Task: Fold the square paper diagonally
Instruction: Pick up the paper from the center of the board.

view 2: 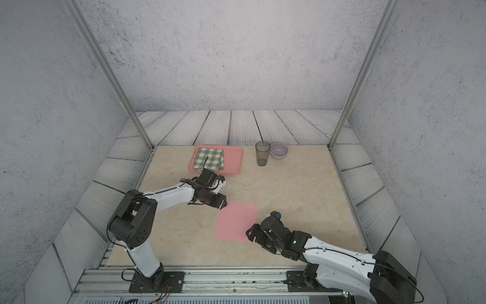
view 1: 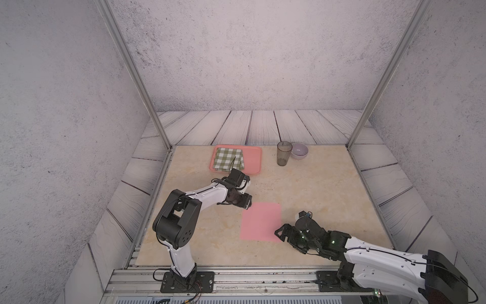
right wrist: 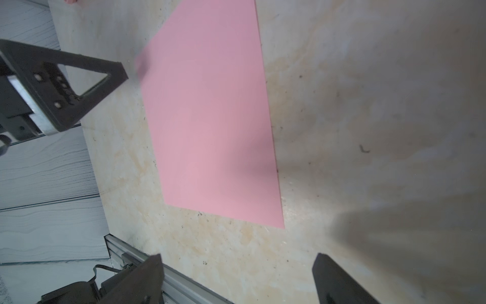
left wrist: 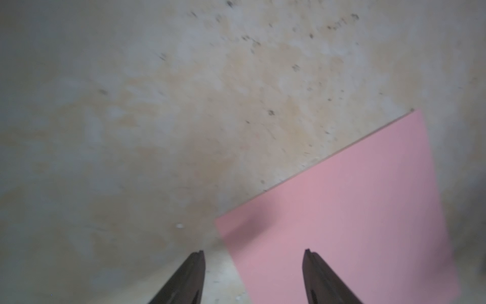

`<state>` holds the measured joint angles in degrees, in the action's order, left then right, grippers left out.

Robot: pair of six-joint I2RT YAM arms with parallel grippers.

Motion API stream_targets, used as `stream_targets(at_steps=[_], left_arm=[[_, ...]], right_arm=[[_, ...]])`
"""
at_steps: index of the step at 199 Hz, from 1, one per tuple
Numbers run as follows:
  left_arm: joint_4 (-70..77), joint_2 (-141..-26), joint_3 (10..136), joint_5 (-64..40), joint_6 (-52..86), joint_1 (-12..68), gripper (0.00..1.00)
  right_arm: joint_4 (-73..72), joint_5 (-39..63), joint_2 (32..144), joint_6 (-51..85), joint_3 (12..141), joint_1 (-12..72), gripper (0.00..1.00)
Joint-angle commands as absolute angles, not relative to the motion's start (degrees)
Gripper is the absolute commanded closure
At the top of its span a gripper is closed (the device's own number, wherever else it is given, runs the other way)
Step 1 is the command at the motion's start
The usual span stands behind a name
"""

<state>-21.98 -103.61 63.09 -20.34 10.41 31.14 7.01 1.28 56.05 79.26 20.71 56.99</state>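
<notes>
Item in hand: the square paper [view 1: 261, 221], one pink sheet, lying flat and unfolded on the table [view 1: 328, 189] in its near middle, well apart from everything at the far edge. Your left gripper [left wrist: 254, 252] sits low at the sheet's far left corner, jaws spread with nothing between them. In its wrist view one finger is over bare table and the other over the pink, so the paper's edge runs between them. Your right gripper [right wrist: 238, 256] hangs just off the opposite, near right corner, jaws wide apart and empty, short of the sheet as far as its wrist view shows. The step looks to be the taking of a corner. To do it well, work one finger under the edge rather than pressing down on it and close gently on the corner alone. Then carry it in a low arc to the diagonal corner and match the tips before creasing. The other gripper could pin the sheet so it does not skate on the smooth top. Count: one paper, two grippers, one salmon tray [view 1: 253, 158], one green checked cloth [view 1: 228, 159] lying in it, one dark tumbler [view 1: 284, 155], and one pale bowl [view 1: 300, 150] just beside the tumbler.
</notes>
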Motion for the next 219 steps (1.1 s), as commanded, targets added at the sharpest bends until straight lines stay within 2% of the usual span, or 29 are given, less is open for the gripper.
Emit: stream_targets(at_steps=[1, 41, 124, 219], left_arm=[[-26.96, -105.83, 65.9, -33.28, 15.28, 32.29, 0.38], [-28.52, -105.57, 65.53, -25.92, 15.37, 32.83, 0.37], [-26.83, -96.72, 67.55, -15.43, 13.45, 32.95, 0.28], [-33.48, -107.3, 74.05, -12.98, 3.89, 32.96, 0.3]], right_arm=[[0.62, -3.47, 57.42, 84.84, 18.21, 59.06, 0.08], [-1.08, -4.03, 59.65, 85.45, 17.85, 59.49, 0.09], [-1.85, -6.24, 58.41, 86.58, 14.94, 59.69, 0.09], [-3.16, -4.71, 60.34, 86.48, 15.01, 59.72, 0.09]])
